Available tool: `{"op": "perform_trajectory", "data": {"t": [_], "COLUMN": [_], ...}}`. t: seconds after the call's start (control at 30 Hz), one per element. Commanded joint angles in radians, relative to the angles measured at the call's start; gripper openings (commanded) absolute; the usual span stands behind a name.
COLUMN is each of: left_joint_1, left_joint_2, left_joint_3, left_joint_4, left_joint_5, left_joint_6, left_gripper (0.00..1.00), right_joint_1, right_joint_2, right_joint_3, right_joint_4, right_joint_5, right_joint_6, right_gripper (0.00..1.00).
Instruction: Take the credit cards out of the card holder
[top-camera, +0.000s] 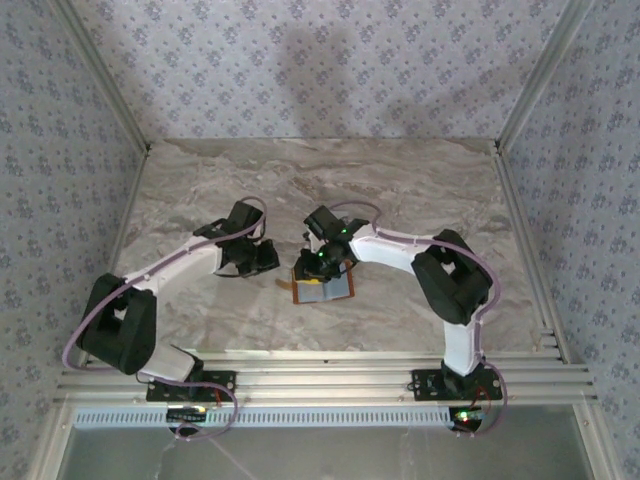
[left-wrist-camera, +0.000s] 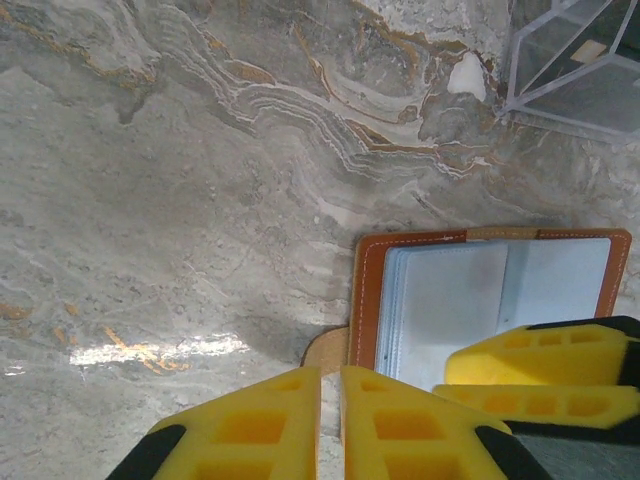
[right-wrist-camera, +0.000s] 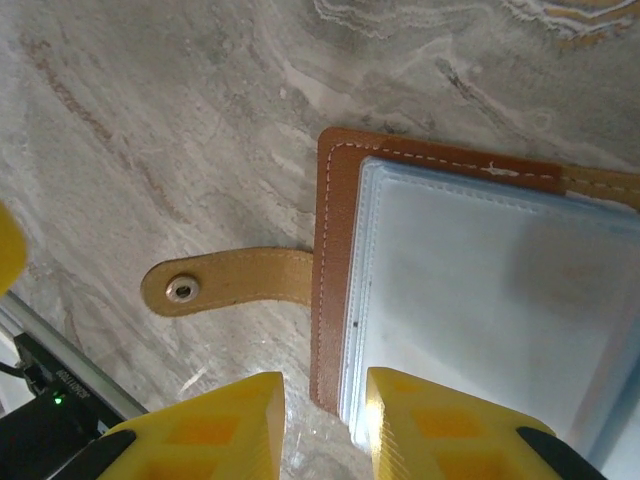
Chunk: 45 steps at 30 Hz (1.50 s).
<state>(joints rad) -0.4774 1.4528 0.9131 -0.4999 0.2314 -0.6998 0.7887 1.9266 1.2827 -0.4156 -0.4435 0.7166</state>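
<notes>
Closest in, the right gripper (right-wrist-camera: 325, 388): its yellow fingers stand a little apart. The card holder's (right-wrist-camera: 480, 290) bottom-left corner shows in the gap, bare stone shows beside the left finger, and nothing is clamped that I can see. The left gripper (left-wrist-camera: 331, 385) has its fingers drawn almost together, only a sliver between them and nothing in it. It hangs over the table just at the holder's left edge.

Now the card holder itself. It lies open and flat, near the middle of the table and a touch toward the arms. It has an orange-brown leather-like border with pale stitching. Inside is a stack of milky, pale grey-blue plastic sleeves, and what they hold is too hazy to tell. A tan strap (right-wrist-camera: 230, 280) sticks out from its left side, flat on the stone, with a round metal snap (right-wrist-camera: 181, 289) at its tip. From the left wrist, the right arm's yellow fingers sit over the holder's near side.

The marble-patterned tabletop (left-wrist-camera: 200, 200) is grey and beige with rusty veins and a bright glare patch. A clear plastic tray (left-wrist-camera: 570, 60) sits beyond the holder, well apart. Lilac floral wallpaper (top-camera: 300, 60) lines the back and both sides, and an aluminium rail (top-camera: 330, 375) runs along the near edge where both bases are bolted.
</notes>
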Motion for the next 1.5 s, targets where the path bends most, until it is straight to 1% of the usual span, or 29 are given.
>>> {"op": "perform_trajectory", "data": {"t": [0.0, 0.23, 0.5, 0.87, 1.07, 1.23, 1.43, 1.47], "left_joint_1": [0.007, 0.007, -0.001, -0.087, -0.131, -0.155, -0.163, -0.163], "left_joint_2": [-0.028, -0.018, 0.009, 0.100, 0.159, 0.189, 0.207, 0.207], "left_joint_3": [-0.008, -0.001, 0.010, 0.063, 0.096, 0.120, 0.132, 0.133], "left_joint_4": [-0.015, -0.011, 0.005, 0.028, 0.041, 0.044, 0.043, 0.042], "left_joint_5": [-0.004, 0.011, 0.040, 0.039, 0.043, 0.043, 0.043, 0.043], "left_joint_6": [0.005, 0.010, 0.010, -0.018, -0.033, -0.043, -0.048, -0.048], "left_gripper": [0.15, 0.14, 0.15, 0.15, 0.12, 0.12, 0.12, 0.12], "right_joint_1": [0.009, 0.012, 0.014, 0.015, 0.013, 0.012, 0.011, 0.012], "right_joint_2": [0.035, 0.068, 0.068, 0.009, -0.011, -0.023, -0.031, -0.031], "right_joint_3": [0.038, 0.044, 0.049, 0.046, 0.039, 0.035, 0.033, 0.034], "right_joint_4": [-0.025, -0.045, -0.159, -0.253, -0.286, -0.324, -0.376, -0.384], "right_joint_5": [-0.014, 0.001, 0.093, 0.191, 0.235, 0.291, 0.371, 0.379], "right_joint_6": [0.009, -0.002, -0.041, -0.067, -0.078, -0.079, -0.079, -0.108], "right_gripper": [0.30, 0.31, 0.32, 0.33, 0.33, 0.33, 0.34, 0.34]}}
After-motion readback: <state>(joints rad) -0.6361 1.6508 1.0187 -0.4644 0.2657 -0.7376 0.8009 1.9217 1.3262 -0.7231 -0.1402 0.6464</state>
